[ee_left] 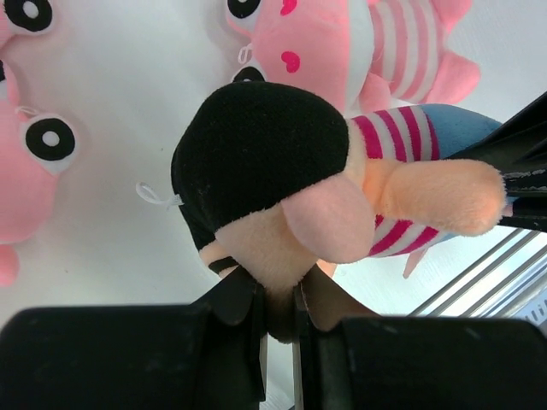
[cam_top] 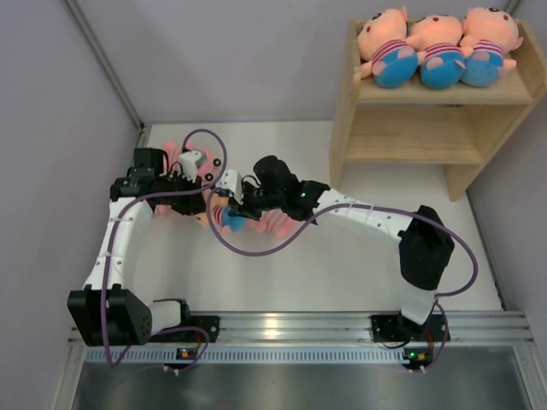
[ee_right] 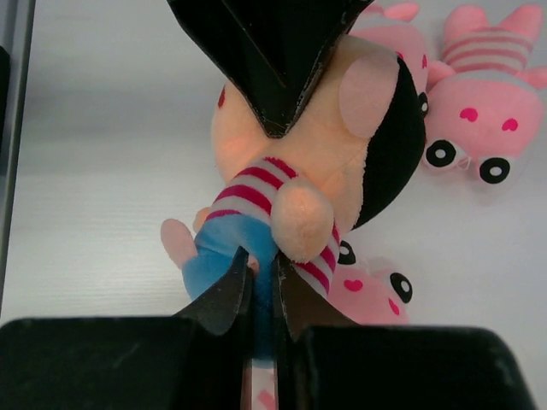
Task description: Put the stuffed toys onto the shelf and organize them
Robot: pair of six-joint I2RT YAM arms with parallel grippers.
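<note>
- Pinched by the face in the nearly closed left gripper (ee_left: 278, 299), lower centre of its wrist view: doll (ee_left: 256, 145).
- Clamped by the blue bottom in the nearly closed right gripper (ee_right: 261, 273), lower centre of that wrist view.
- Centre-left in the top view, between both grippers, pink toys (cam_top: 275, 225) just beside.
- Upper right: shelf (cam_top: 444, 96), three dolls (cam_top: 440, 47) on top.

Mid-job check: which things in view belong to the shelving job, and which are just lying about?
Job:
- peach-faced doll, pinched by both left pincer and right pincer
- all-pink toys, lying loose
- three dolls on the top tier
- wooden shelf

Not the job:
- purple cables
- metal rail at the near edge
</note>
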